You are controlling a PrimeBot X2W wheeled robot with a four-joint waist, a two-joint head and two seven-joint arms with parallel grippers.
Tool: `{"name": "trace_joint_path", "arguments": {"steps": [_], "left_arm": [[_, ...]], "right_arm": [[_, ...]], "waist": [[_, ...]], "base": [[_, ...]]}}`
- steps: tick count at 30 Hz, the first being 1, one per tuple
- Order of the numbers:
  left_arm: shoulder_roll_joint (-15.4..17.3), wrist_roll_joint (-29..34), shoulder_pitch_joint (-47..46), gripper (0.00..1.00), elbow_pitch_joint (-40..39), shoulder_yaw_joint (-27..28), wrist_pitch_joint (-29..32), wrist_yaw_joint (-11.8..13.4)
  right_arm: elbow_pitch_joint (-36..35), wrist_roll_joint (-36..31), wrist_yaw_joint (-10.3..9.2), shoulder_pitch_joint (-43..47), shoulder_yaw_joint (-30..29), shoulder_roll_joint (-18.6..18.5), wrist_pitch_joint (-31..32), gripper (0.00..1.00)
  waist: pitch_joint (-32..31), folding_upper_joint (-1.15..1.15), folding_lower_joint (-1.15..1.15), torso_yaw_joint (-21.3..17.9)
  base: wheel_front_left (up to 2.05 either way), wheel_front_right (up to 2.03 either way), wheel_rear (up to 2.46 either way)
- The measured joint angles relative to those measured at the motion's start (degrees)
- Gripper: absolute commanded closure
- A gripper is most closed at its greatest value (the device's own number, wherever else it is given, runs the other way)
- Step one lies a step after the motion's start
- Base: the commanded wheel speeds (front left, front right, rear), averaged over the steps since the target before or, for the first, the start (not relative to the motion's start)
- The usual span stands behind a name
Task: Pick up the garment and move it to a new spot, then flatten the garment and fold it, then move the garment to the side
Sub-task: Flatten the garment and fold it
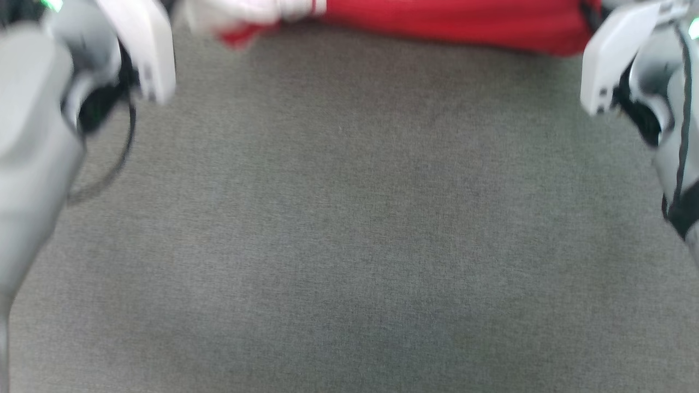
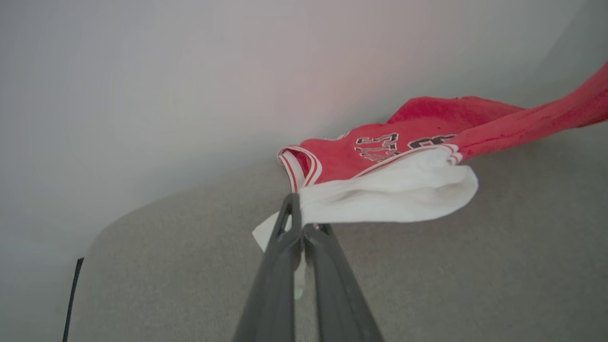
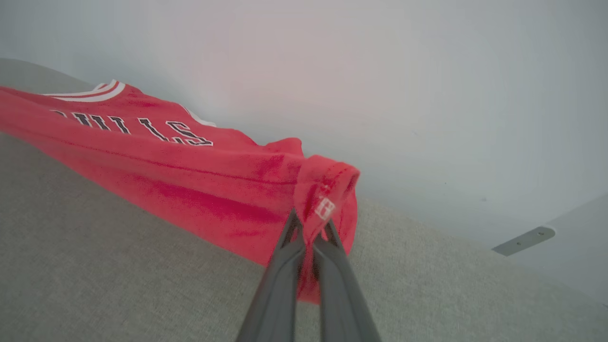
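Left wrist view: the left gripper has its two dark fingers pressed together, and I see the edge of the white sleeve end pinched between them. From this sleeve the red T-shirt runs toward the upper right of the frame, with a striped neck band just above the fingertips and black-and-white lettering on the chest. Below it lies a gray woven surface, and a pale wall stands behind. A thin black bar shows at the lower left edge.

On the right wrist view, the right gripper is also closed tight, with a bunched red hem corner carrying a small white label caught between the fingers. The T-shirt stretches from there to the upper left of the frame. A metal bracket sits at the lower right.

The head view is blurred. The T-shirt lies as a band along the top edge, between the pale left forearm and right forearm, over the gray surface.
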Motion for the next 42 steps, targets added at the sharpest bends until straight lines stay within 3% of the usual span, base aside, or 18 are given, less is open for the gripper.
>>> {"name": "trace_joint_path", "arguments": {"steps": [5, 7, 14, 17, 25, 35, 42], "left_arm": [[5.50, -6.72, 9.69, 1.00, -8.47, -3.19, 10.76, 0.00], [7.50, -8.84, 13.37, 1.00, -12.70, -3.71, 13.38, 1.31], [16.19, -13.47, 27.22, 1.00, -31.54, -5.92, 21.28, 11.00], [21.03, -16.06, 34.43, 1.00, -42.91, -6.34, 22.13, 17.48], [27.36, -19.48, 46.31, 1.00, -56.06, -8.20, 21.05, 26.06], [30.50, -23.30, 55.06, 1.00, -61.59, -10.51, 20.47, 31.63], [33.04, -21.56, 51.78, 1.00, -63.16, -8.26, 20.61, 31.82]], "right_arm": [[-5.34, 7.81, 0.00, 7.83, 3.97, -3.45, 4.70, 1.00], [-7.91, 10.39, 0.00, 11.41, 5.28, -5.22, 6.58, 1.00], [-18.98, 17.29, 0.00, 23.69, 6.93, -10.17, 12.60, 1.00], [-25.81, 18.91, 0.00, 30.39, 6.00, -13.12, 15.24, 1.00], [-39.76, 21.42, 0.00, 44.65, 2.49, -17.33, 22.03, 1.00], [-53.20, 22.87, -0.01, 61.61, -2.93, -18.59, 27.31, 1.00], [-57.49, 21.64, -0.01, 64.93, -7.27, -16.84, 27.25, 1.00]], "waist": [[-2.24, 0.00, 0.00, 0.48], [-3.25, 0.00, 0.00, 0.56], [-6.52, 0.00, 0.00, 0.55], [-7.61, 0.00, 0.00, 0.48], [-7.80, 0.00, 0.00, 0.27], [-6.84, 0.00, 0.00, -0.36], [-5.97, 0.00, 0.00, -1.25]], "base": [[0.00, 0.00, 0.00], [0.00, 0.00, 0.00], [0.00, 0.00, 0.00], [0.00, 0.00, 0.00], [0.00, 0.00, 0.00], [0.00, 0.00, 0.00], [0.00, 0.00, 0.00]]}}
